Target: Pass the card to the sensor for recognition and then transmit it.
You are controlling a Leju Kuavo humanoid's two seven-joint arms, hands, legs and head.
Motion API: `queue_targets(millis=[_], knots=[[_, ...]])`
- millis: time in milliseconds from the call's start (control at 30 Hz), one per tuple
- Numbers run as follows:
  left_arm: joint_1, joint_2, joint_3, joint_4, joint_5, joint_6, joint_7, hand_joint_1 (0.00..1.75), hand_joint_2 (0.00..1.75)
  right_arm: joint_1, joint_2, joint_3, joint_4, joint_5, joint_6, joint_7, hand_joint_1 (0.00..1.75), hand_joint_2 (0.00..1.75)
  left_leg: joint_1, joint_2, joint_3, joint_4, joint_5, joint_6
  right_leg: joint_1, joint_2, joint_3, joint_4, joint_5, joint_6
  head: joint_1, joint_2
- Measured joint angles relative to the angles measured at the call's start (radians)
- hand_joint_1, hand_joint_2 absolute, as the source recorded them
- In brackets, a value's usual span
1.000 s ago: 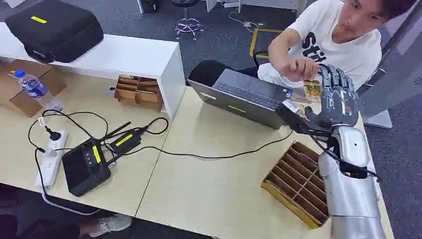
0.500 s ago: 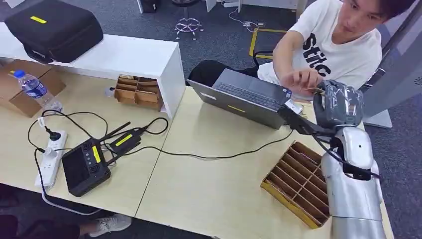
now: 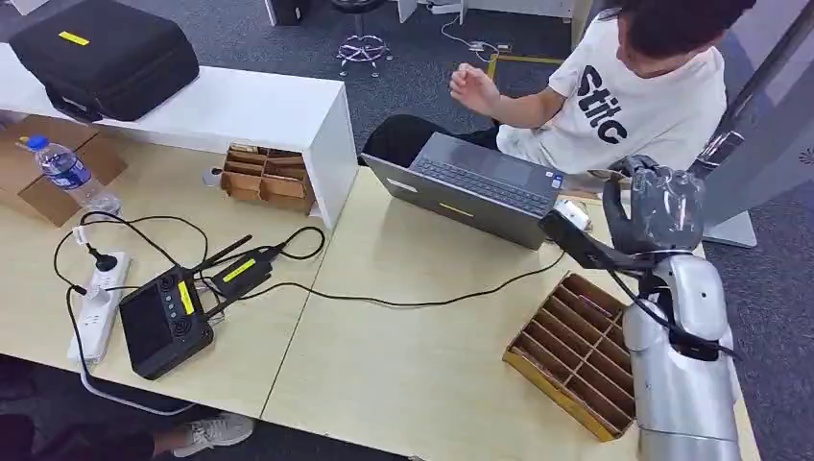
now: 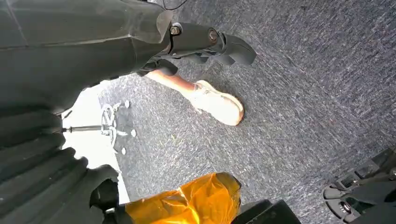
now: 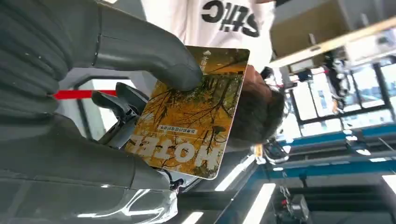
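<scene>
My right hand [image 3: 660, 206] grips the card [image 5: 194, 116], thumb [image 5: 154, 51] pressed on its face, at about 2 o'clock on the table [image 3: 413, 365]; I can't tell how my left hand's fingers lie. I'd keep this pinch firm and carry the card level toward the sensor [image 3: 168, 322]; a slack thumb could let it twist.

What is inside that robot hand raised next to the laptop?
The right robot hand holds a yellow-orange hotel card, thumb pressed on its face. From the head view the closed fingers cover the card.

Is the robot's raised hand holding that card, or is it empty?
Holding it. In the wrist view the right hand's thumb presses the yellow hotel card against its fingers; from above, that hand is curled closed.
</scene>
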Motion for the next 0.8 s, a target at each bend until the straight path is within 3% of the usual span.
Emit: queue_targets(millis=[300, 433, 567, 700, 800], knots=[[0.000, 0.000, 0.000, 0.000, 0.004, 0.004, 0.000, 0.00, 1.75, 0.141, -0.004, 0.002, -0.216, -0.060, -0.001, -0.023, 1.75, 1.75, 0.000, 0.001, 0.000, 0.000, -0.001, 0.000, 0.000, 0.001, -0.001, 0.000, -0.001, 0.000, 0.000, 0.000], [0.005, -0.002, 0.007, 0.000, 0.020, 0.019, 0.007, 0.00, 1.75, 0.257, -0.036, 0.001, -0.346, -0.108, -0.048, -0.045, 1.75, 1.75, 0.000, -0.002, 0.000, 0.000, -0.001, 0.000, 0.000, -0.003, 0.001, -0.001, -0.001, 0.000, 0.000, 0.000], [0.010, -0.006, 0.034, 0.000, 0.042, 0.045, 0.013, 0.00, 1.75, 0.440, -0.058, -0.039, -0.520, -0.249, -0.070, -0.106, 1.75, 1.75, 0.000, -0.002, 0.000, 0.000, -0.004, 0.001, 0.000, -0.003, 0.001, -0.001, -0.004, 0.001, 0.000, 0.000], [0.013, -0.015, 0.071, 0.000, 0.056, 0.069, 0.014, 0.00, 1.75, 0.605, -0.045, -0.130, -0.654, -0.461, -0.023, -0.195, 1.75, 1.75, 0.000, -0.002, 0.000, 0.000, -0.006, 0.001, -0.001, -0.002, 0.000, -0.001, -0.005, 0.000, 0.000, 0.000], [0.013, -0.018, 0.082, 0.000, 0.060, 0.072, 0.014, 0.00, 1.75, 0.644, -0.036, -0.159, -0.680, -0.483, -0.016, -0.216, 1.75, 1.75, 0.000, -0.002, 0.000, 0.000, -0.006, 0.001, -0.001, -0.002, 0.000, -0.001, -0.005, 0.000, 0.000, 0.000]])
